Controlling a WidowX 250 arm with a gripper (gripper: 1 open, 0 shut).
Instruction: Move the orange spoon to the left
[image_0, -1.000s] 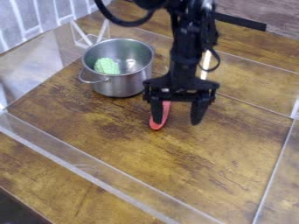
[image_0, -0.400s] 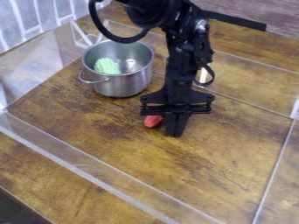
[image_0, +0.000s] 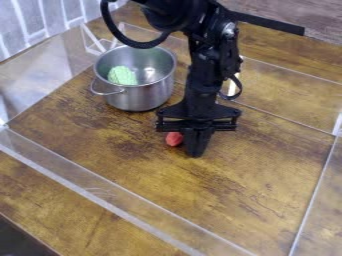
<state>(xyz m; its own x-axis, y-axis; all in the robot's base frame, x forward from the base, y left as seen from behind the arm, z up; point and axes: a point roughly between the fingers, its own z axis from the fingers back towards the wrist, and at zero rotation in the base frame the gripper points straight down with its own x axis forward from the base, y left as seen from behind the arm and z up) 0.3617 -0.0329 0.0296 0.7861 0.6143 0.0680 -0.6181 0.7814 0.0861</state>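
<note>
Compared with the earlier view, where the jaws stood spread wide to either side of the red handle, the gripper (image_0: 195, 146) now has its jaws drawn together and sits low against the desk (image_0: 94, 170), pointing straight down. Its fingers are closed beside the orange spoon (image_0: 175, 140), of which only a short red-orange end shows, poking out to the left of the black fingers at the desk surface; the metal bowl of the spoon is hidden behind the gripper and cannot be confirmed. The vertical approach appears chosen because the spoon lies flat on the wood, so a pinch across the thick handle from above is the simplest hold. The spoon is still resting on or just at the desk, not yet lifted, in the middle of the work area, just to the right of the steel pot (image_0: 134, 76). That pot holds a green item (image_0: 123, 74) and stands upright, near the spoon but apart from it. A clear plastic wall (image_0: 80, 185) borders the desk at the front and left. Judged from the task, the grasp is not yet made and the carry to the left is not begun; the pot occupies part of the leftward path, so the move likely needs to pass in front of it.
</note>
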